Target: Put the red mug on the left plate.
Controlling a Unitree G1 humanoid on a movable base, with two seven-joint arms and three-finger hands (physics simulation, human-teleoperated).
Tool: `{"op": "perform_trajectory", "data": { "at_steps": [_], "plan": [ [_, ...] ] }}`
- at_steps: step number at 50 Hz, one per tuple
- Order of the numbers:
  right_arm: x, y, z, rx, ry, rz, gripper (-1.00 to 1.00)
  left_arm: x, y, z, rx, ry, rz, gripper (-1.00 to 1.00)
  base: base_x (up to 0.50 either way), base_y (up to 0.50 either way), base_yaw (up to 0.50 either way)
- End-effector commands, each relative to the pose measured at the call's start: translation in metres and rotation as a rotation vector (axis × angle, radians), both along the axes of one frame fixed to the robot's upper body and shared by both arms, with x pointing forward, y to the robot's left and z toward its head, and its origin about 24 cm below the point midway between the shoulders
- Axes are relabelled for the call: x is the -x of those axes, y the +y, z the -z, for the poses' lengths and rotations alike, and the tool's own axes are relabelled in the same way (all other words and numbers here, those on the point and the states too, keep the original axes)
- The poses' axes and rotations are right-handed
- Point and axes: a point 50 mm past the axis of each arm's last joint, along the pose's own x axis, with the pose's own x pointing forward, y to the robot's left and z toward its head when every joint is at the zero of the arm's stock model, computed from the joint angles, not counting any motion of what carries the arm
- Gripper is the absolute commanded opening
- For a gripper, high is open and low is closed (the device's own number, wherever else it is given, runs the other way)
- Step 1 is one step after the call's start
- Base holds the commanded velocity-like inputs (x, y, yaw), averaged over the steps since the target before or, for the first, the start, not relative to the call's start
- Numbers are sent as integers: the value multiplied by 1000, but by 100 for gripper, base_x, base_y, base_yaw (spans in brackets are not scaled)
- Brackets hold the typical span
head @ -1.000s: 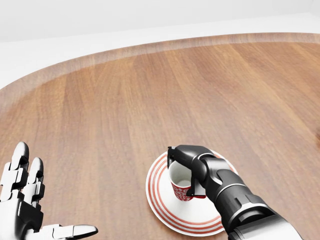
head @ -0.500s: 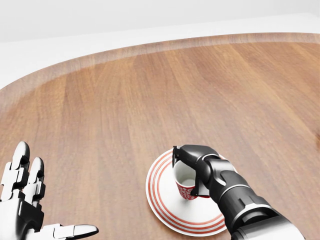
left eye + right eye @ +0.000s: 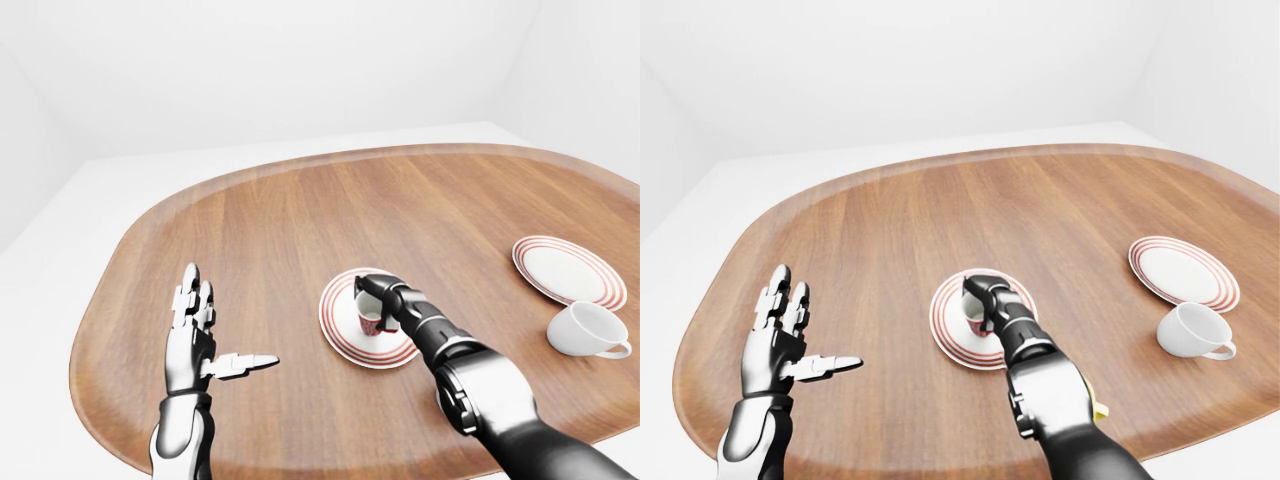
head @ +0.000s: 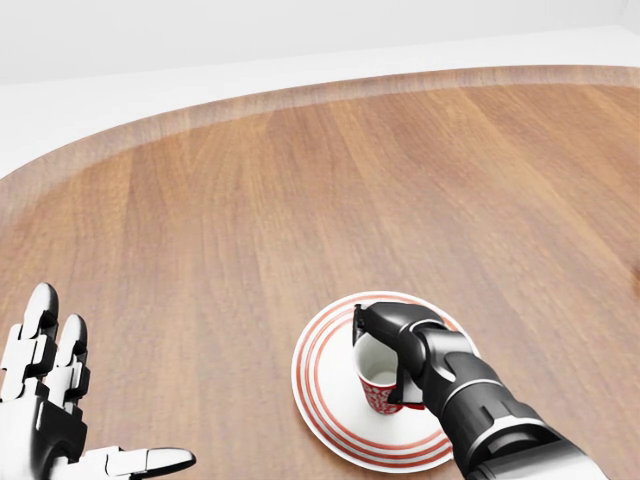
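- The small red patterned mug with a white inside sits upright within the rings of the white round plate with red rim bands, the left one of the two plates on the rounded wooden bench.
- The dark right hand reaches in from the lower right of the head view; its fingers wrap over the mug's rim and down its side, so it has the mug clasped.
- Whether the mug's base bears fully on the plate or hangs just above it cannot be told; the hand hides part of the base.
- The silver left hand hovers over bare bench well apart from the plate, fingers spread wide, thumb stuck out sideways, holding nothing.
- Off to the right in the eye views lie a second red-banded white plate and, just beside it, a plain white cup standing upright; neither is touched.
- Judged from this, the carrying part looks done: the mug is over the correct plate, near its middle.
- What seems left is letting go: opening the right fingers without tipping the mug, then drawing the hand clear.
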Motion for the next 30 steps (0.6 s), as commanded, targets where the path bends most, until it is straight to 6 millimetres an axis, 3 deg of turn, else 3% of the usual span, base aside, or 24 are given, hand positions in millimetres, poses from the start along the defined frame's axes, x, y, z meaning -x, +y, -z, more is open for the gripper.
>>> {"op": "perform_trajectory", "data": {
  "at_steps": [1, 28, 29, 30],
  "plan": [
    [2, -3, 4, -50, -46, 88, -100, -1, 1, 0, 2, 1, -2, 100, 0, 0, 0],
    [1, -5, 2, -65, -71, 108, -100, -1, 0, 0, 1, -1, -2, 100, 0, 0, 0],
    [1, -6, 2, -67, -70, 115, -69, -1, 0, 0, 1, 0, -3, 100, 0, 0, 0],
    [0, -6, 1, -66, -71, 117, -2, -1, 0, 0, 1, 0, -3, 100, 0, 0, 0]
  ]
}}
